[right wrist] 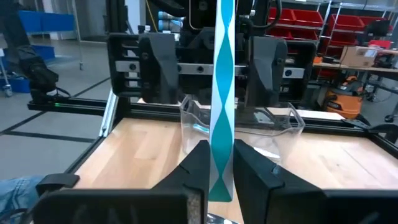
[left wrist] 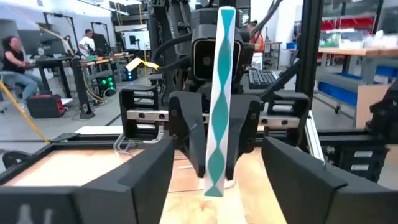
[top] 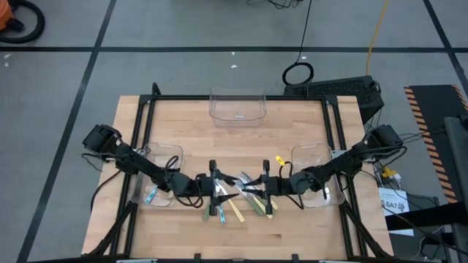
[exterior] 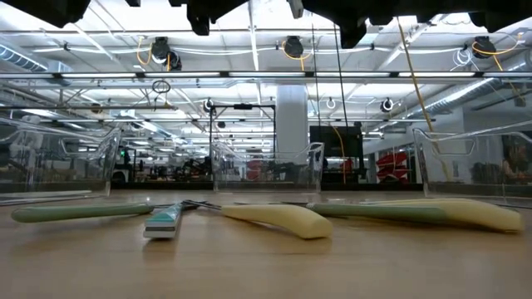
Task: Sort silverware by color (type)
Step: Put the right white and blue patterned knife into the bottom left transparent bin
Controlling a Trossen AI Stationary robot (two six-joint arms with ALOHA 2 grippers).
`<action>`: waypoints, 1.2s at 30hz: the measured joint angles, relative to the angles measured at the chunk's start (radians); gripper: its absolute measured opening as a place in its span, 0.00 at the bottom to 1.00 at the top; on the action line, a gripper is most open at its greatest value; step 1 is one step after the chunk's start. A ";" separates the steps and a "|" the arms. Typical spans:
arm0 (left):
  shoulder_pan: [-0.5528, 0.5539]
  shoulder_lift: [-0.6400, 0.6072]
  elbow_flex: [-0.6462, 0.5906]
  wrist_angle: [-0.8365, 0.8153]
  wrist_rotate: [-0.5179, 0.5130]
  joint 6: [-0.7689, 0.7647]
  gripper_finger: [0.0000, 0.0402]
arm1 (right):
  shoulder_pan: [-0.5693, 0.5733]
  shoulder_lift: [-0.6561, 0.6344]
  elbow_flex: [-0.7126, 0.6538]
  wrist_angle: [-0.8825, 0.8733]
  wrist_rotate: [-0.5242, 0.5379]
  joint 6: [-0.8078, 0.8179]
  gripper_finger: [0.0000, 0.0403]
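My right claw point(right wrist: 217, 171) grips a teal-handled utensil point(right wrist: 222, 93); left claw point(left wrist: 214, 180) is wide. Several utensils point(top: 238, 203) remain at six o'clock on the bench point(top: 190, 131).

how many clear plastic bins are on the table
3. One bin sits at the far edge in the middle, one bin on the left side by the left arm, and one bin on the right side by the right arm. Both side bins are partly hidden by the arms.
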 joint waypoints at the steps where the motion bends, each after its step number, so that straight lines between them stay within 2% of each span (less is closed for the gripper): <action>1: 0.003 0.000 0.000 0.000 0.000 -0.013 0.65 | 0.000 0.000 0.000 0.000 0.000 0.000 0.11; 15: 0.011 0.032 0.011 0.023 0.033 -0.007 0.61 | -0.008 0.000 0.000 0.011 0.002 -0.018 0.11; 22: 0.011 0.138 0.130 0.035 0.042 0.049 0.59 | -0.007 0.000 0.000 0.015 0.000 -0.023 0.11; 33: 0.004 0.147 0.154 0.033 0.015 0.086 0.59 | 0.005 0.000 0.001 0.022 0.004 -0.039 0.11; 36: 0.004 0.147 0.154 0.024 -0.013 0.089 0.59 | 0.014 -0.005 0.001 0.020 0.036 -0.042 0.11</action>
